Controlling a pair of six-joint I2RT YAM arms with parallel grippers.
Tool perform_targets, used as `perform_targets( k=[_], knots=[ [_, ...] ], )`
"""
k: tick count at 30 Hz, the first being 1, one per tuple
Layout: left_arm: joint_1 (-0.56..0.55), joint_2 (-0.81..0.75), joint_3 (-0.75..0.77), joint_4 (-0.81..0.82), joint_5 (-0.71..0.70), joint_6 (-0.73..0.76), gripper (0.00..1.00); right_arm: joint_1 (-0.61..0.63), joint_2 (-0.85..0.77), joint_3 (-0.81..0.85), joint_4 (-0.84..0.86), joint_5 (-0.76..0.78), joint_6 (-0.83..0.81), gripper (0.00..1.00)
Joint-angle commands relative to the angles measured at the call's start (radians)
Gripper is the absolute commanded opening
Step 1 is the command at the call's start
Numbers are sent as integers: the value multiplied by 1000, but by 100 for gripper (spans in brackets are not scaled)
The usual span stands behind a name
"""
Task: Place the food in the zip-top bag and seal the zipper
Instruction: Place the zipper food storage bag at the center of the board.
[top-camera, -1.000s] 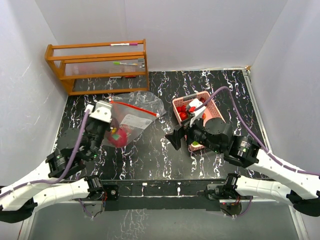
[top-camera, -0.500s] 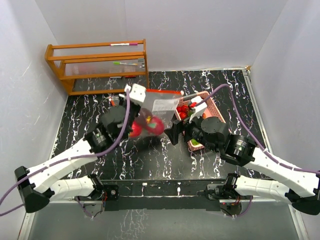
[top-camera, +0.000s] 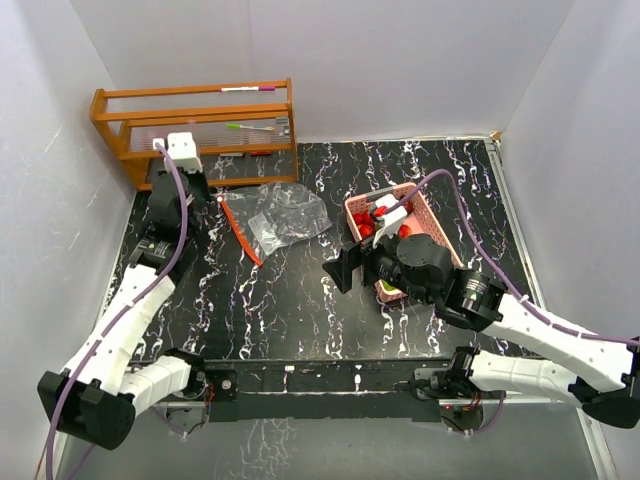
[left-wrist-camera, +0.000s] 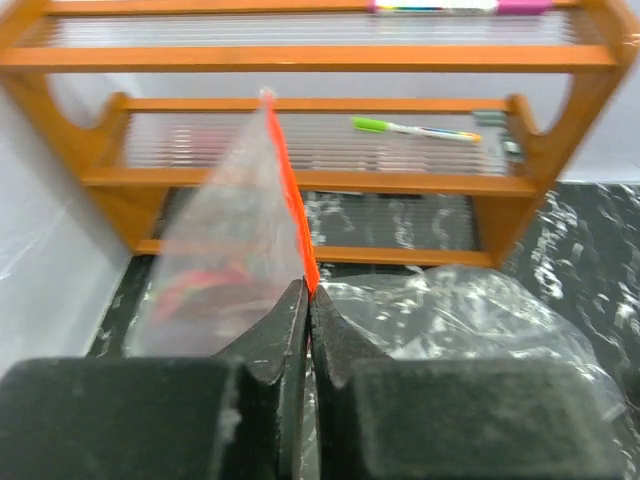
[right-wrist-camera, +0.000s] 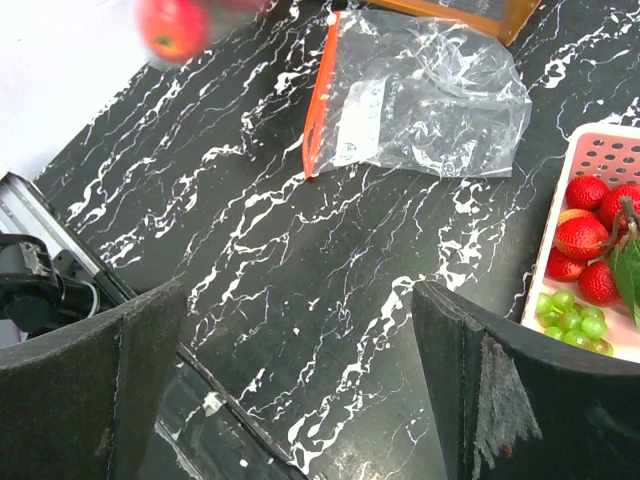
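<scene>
Orange zipper strip (left-wrist-camera: 286, 190) is pinched flat between the shut fingers of the left claw (left-wrist-camera: 307, 292), which now sits out at 10 o'clock on the bench (top-camera: 300, 320), close by the wooden rack (top-camera: 195, 125). Half a second ago that claw held the zip-top bag (top-camera: 290, 212) aloft near the middle, a red fruit hanging inside, close to the right claw (top-camera: 342, 270). Now another bag lies limp on the marble top at about 11 o'clock and looks empty to us. We judge that the loaded fruit has slipped out, so that part of the job likely needs redoing, and the zipper is not yet sealed. The right claw stands wide open with nothing in it, near centre, just beside the pink mesh basket (top-camera: 432, 215) at 2 o'clock.

The right wrist view gives what the overhead cannot: a blurred red fruit (right-wrist-camera: 170, 25) at its 10 o'clock, beyond the zipper, where the left arm blocks the view from above. Whether it is rolling or falling we cannot tell. It also shows the other food lying in the basket, red fruits (right-wrist-camera: 585, 240) and green grapes (right-wrist-camera: 572, 325). Only the left wrist view proves the grip on the strip, and it shows a green marker (left-wrist-camera: 415, 128) on the rack shelf
</scene>
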Motion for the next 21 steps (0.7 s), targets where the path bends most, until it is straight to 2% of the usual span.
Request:
perform_targets(
  k=[1,3,5,6,13,17,21],
  knots=[
    [27,-104,-71,108,-177,-39,8,-3,-2,-11,54,-5,-3,98],
    [35,-100,-115,96,-237,-101,42,-2,4,-15,54,-2,-1,98],
    [37,-91,-130,52,-229,-165,92,-2,9,-17,51,1,-2,98],
    [37,-87,-129,32,-204,-194,97,-2,11,-16,49,2,-1,98],
    [37,-78,-83,-18,20,-277,97,-2,18,-26,47,9,2,98],
    [37,-57,-147,-25,133,-460,97,-2,23,-32,49,32,16,98],
    [36,45,-239,32,261,-638,81,-2,29,-34,51,50,34,98]
  ],
)
